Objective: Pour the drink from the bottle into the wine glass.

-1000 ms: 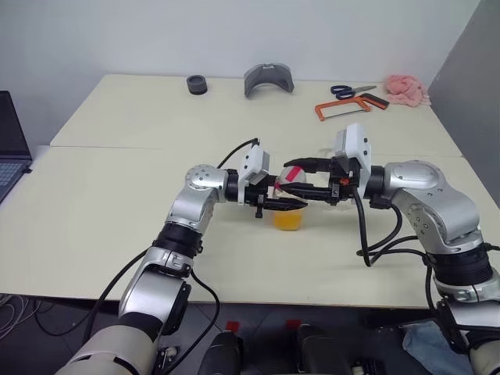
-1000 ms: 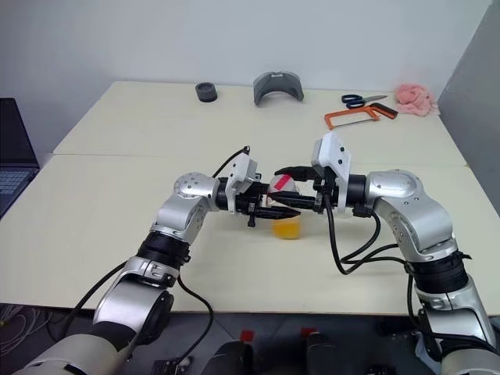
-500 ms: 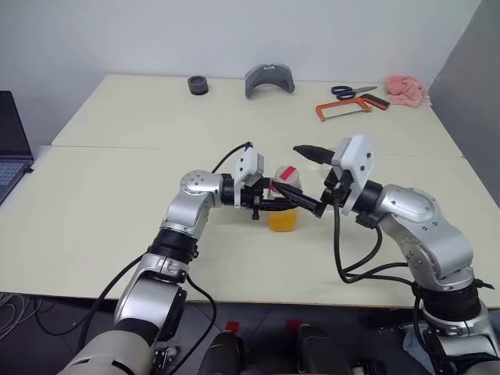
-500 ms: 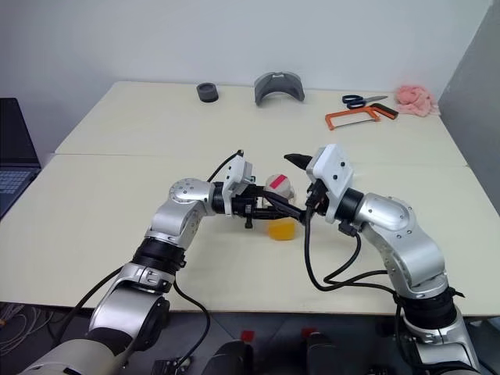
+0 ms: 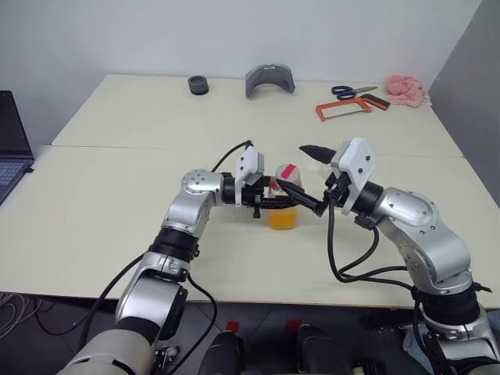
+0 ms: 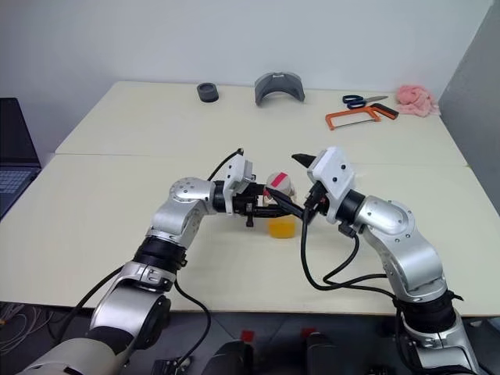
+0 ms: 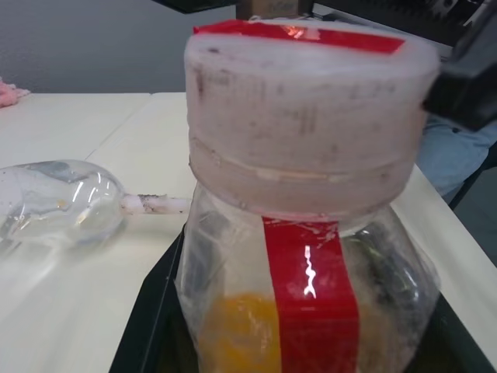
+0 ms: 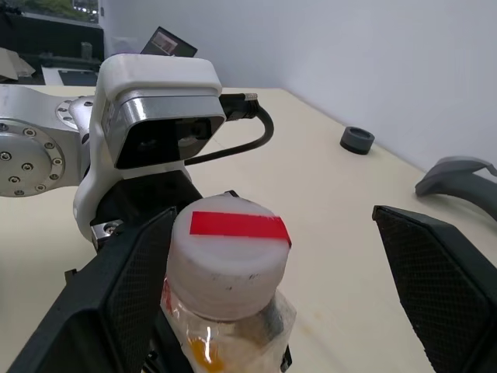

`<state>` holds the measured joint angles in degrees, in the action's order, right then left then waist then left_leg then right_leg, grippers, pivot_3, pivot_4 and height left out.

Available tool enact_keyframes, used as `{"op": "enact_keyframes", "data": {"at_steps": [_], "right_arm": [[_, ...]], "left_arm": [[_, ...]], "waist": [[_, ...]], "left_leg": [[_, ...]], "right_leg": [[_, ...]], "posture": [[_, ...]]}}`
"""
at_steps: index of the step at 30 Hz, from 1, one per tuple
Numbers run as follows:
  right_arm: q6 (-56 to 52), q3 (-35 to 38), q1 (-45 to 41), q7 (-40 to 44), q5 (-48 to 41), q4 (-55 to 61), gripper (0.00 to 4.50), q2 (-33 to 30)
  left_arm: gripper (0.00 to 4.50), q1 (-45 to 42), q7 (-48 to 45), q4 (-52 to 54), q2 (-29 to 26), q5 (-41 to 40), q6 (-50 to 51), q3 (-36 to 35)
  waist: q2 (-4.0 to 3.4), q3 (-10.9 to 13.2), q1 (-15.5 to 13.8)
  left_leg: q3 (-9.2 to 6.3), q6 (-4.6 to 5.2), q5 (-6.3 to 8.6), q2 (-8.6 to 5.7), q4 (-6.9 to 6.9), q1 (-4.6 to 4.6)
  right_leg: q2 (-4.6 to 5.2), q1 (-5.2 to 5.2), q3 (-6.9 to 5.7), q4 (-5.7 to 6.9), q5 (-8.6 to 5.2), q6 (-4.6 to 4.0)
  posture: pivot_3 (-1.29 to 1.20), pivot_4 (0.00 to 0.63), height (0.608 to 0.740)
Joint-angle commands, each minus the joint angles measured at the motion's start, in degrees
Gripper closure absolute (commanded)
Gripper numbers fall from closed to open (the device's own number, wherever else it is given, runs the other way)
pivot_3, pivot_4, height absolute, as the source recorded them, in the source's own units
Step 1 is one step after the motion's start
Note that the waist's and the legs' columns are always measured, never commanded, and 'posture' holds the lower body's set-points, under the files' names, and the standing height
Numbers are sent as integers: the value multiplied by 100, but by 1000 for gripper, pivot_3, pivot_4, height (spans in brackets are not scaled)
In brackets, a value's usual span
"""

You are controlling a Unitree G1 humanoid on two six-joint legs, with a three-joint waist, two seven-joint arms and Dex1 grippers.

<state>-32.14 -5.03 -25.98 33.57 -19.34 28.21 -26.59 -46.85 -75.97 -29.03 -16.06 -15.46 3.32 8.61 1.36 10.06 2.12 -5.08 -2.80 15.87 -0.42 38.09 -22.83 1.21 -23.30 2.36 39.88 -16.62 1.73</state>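
Two arms meet over the middle of the tabletop [image 5: 94,195], toward its near edge, with bare surface open all round them. In the left eye view the left claw [image 5: 287,202] is clamped shut on the bottle [image 5: 283,205], upright with its white cap [image 5: 287,175] on and the drink [image 5: 283,218] low inside. The right claw [image 5: 315,177] stands wide open, one finger either side of the cap. Along the far edge lie a black ring [image 5: 198,84], a grey bracket [image 5: 268,79], scissors [image 5: 351,91], an orange hacksaw [image 5: 348,107] and a pink cloth [image 5: 406,90]; a laptop [image 5: 13,144] sits beyond the left edge.

The left wrist view adds the wine glass [image 7: 58,203], lying on its side behind the bottle.

The right wrist view shows the red strip across the cap top.
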Motion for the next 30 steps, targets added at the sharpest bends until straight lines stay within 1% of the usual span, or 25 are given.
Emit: {"op": "enact_keyframes", "data": {"at_steps": [1,11,17,19,22,25,30], "right_arm": [[-122,429,18,-117,-140,216,200,-111],[-413,561,233,207,-680,559,200,-472],[-628,491,86,195,-1059,792,200,-444],[-604,272,-109,16,-892,726,200,-291],[-403,-113,-440,-368,-333,394,200,-12],[-273,-273,-604,-567,-2,133,200,167],[-142,-359,-584,-596,277,17,200,224]], "left_arm": [[2788,-143,-36,116,-3,-100,-181,-128],[2791,-207,16,-96,11,-135,-267,-208],[2792,-307,-51,-196,18,-189,-187,-281],[2793,-349,-78,-233,25,-199,-153,-312],[2793,-391,-122,-256,36,-210,-109,-338],[2793,-408,-189,-257,29,-208,-56,-329],[2793,-410,-244,-212,-6,-220,12,-345]], "waist": [[0,0,0],[0,0,1],[0,0,2],[0,0,9],[0,0,31],[0,0,27],[0,0,25]], "left_leg": [[0,0,0,0,0,0],[4,1,1,-1,0,0],[12,1,1,-1,0,-1],[12,2,1,-1,0,0],[11,1,1,-1,0,3],[11,-1,0,0,0,1],[11,-2,-1,0,0,-1]], "right_leg": [[0,0,0,0,0,0],[0,0,0,-1,0,0],[-3,0,-1,0,0,0],[-2,1,0,0,0,0],[-6,1,0,1,0,0],[-7,1,-3,0,0,0],[0,1,-1,-1,0,0]], "posture": [[0,150,740],[0,150,740],[0,150,740],[0,150,740],[0,150,740],[0,150,740],[0,150,740]]}}
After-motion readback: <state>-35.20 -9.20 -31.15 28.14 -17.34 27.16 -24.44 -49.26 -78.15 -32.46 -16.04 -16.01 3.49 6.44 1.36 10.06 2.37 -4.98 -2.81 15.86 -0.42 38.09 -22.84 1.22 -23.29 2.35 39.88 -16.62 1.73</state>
